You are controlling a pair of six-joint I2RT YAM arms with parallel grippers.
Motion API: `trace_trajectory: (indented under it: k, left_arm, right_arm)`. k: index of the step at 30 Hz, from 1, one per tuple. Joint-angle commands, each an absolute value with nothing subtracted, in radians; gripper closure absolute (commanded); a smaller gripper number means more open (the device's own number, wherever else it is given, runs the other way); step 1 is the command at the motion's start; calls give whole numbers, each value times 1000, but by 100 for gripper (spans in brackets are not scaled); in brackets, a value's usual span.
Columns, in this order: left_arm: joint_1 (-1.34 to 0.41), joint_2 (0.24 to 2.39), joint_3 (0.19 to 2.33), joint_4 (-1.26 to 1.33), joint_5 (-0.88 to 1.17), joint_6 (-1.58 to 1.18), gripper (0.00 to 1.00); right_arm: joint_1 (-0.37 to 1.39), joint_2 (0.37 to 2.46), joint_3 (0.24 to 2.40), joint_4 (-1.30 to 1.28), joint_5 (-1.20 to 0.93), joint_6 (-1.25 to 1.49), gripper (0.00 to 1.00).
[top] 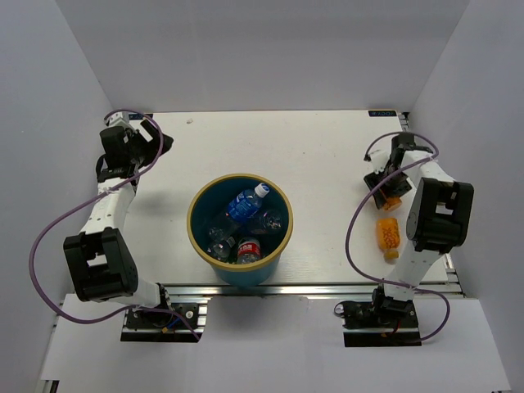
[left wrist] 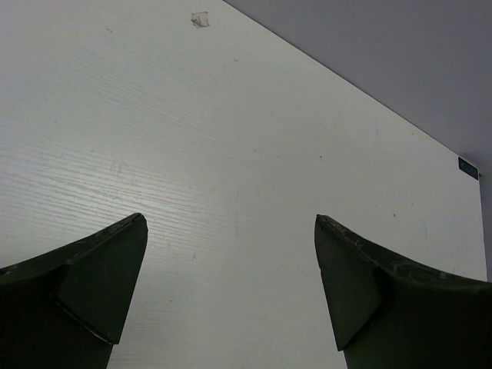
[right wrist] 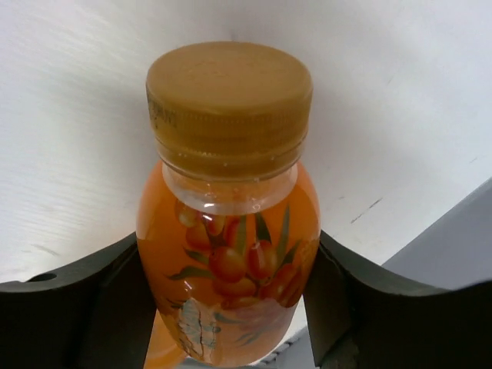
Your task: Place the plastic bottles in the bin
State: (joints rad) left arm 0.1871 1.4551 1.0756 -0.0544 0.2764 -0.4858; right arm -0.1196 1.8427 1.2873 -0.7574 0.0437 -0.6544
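The teal bin (top: 195,223) with a tan rim stands near the table's front middle. Several clear plastic bottles lie inside it, one with a blue label (top: 243,205) and one with a red label (top: 248,250). My right gripper (top: 393,190) is shut on an orange bottle (right wrist: 228,254) with a tan cap, which fills the right wrist view between the fingers. A second orange bottle (top: 387,234) lies on the table just in front of it. My left gripper (top: 162,144) is open and empty at the far left of the table, with only bare table between its fingers (left wrist: 100,280).
White walls close in the table on the left, back and right. A small blue sticker (top: 381,113) sits at the far right corner. A small scrap (left wrist: 200,19) lies on the table ahead of my left gripper.
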Motion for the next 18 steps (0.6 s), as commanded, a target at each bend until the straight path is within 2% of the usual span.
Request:
trace_trajectory:
  k: [1, 5, 9, 11, 14, 15, 18]
  left_arm:
    - [192, 1434, 1111, -75, 259, -477, 2]
    - [192, 1396, 1078, -55, 262, -492, 2]
    - [190, 1345, 1026, -32, 287, -497, 2]
    - [190, 1313, 1014, -41, 281, -499, 2]
    - [190, 1283, 986, -48, 272, -505, 2]
    - [190, 1260, 971, -51, 265, -506, 2]
    - [192, 1221, 953, -60, 255, -505, 2]
  right_arm:
    - [-109, 1778, 1434, -847, -144, -638, 67]
    - [18, 1582, 1471, -729, -316, -650, 62]
    - [243, 1285, 1387, -392, -428, -571, 64]
    - [351, 1220, 1394, -316, -538, -490, 64]
    - [391, 1154, 1399, -132, -779, -292, 64]
    - [400, 1152, 1413, -117, -934, -225, 64]
    - [475, 1172, 1439, -107, -1073, -175, 63]
